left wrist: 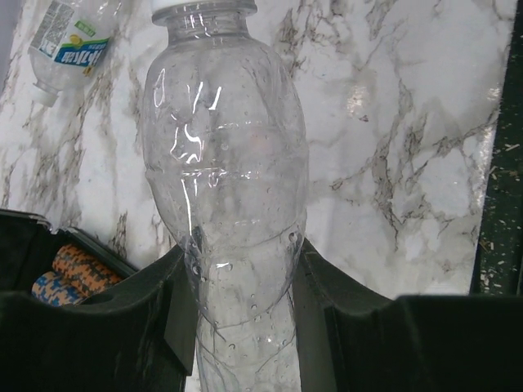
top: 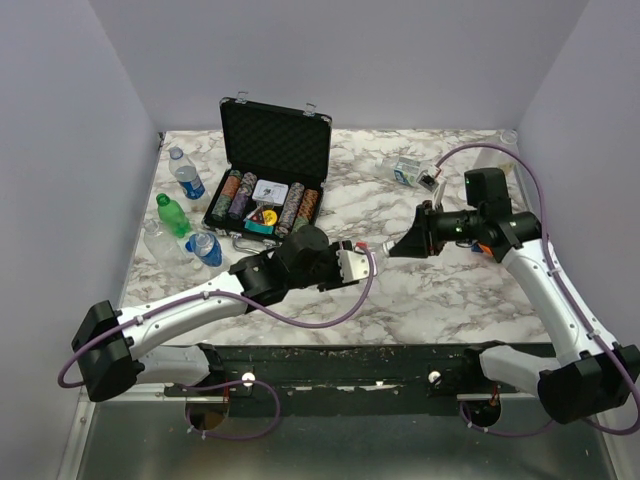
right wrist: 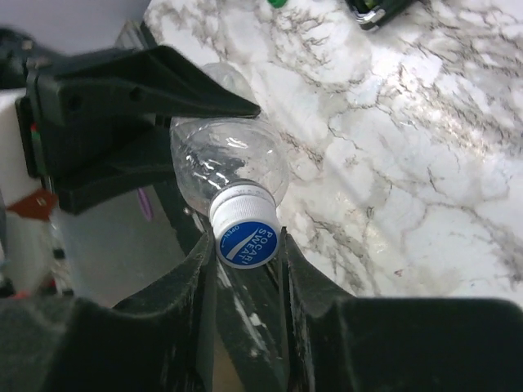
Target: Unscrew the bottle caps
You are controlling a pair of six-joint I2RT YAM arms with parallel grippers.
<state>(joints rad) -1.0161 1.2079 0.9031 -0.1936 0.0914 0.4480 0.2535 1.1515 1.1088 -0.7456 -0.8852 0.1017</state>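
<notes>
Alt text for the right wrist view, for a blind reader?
The right gripper grips the white, blue-topped cap of a clear bottle between its fingers; the left gripper holds the bottle's body above a marble table.

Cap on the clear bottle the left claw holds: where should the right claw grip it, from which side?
Grip the cap by its ribbed white rim, end-on along the axis of the bottle: it faces the right claw, and the left claw clamps the body.
</notes>
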